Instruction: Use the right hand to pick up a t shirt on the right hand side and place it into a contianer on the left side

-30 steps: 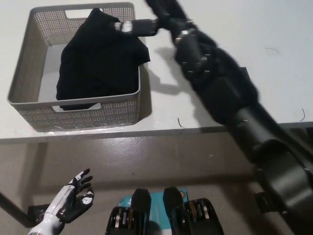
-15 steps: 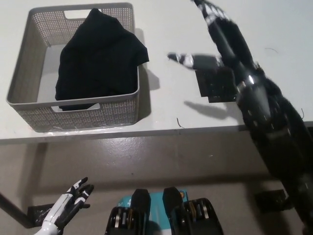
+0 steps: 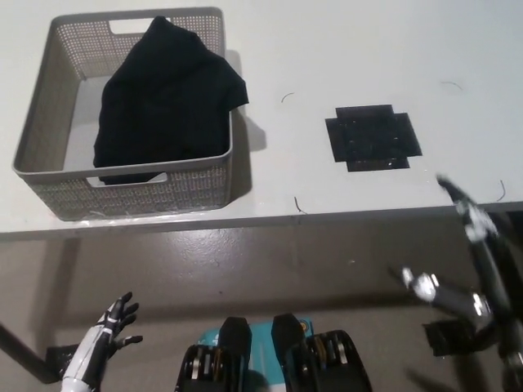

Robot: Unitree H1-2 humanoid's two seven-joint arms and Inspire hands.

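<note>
Open table (image 3: 327, 65) beside full basket (image 3: 49, 184)

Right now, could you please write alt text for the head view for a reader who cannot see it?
A black t-shirt lies bunched in a grey perforated basket at the left of a white table, one corner draped over the basket's right rim. A black cross-shaped mark sits to its right. Below the table edge, the white left hand and black right hand are both open.

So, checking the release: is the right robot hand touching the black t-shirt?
Apart. The head view shows the right robot hand off the table's front edge, far from the black t-shirt in the basket.
</note>
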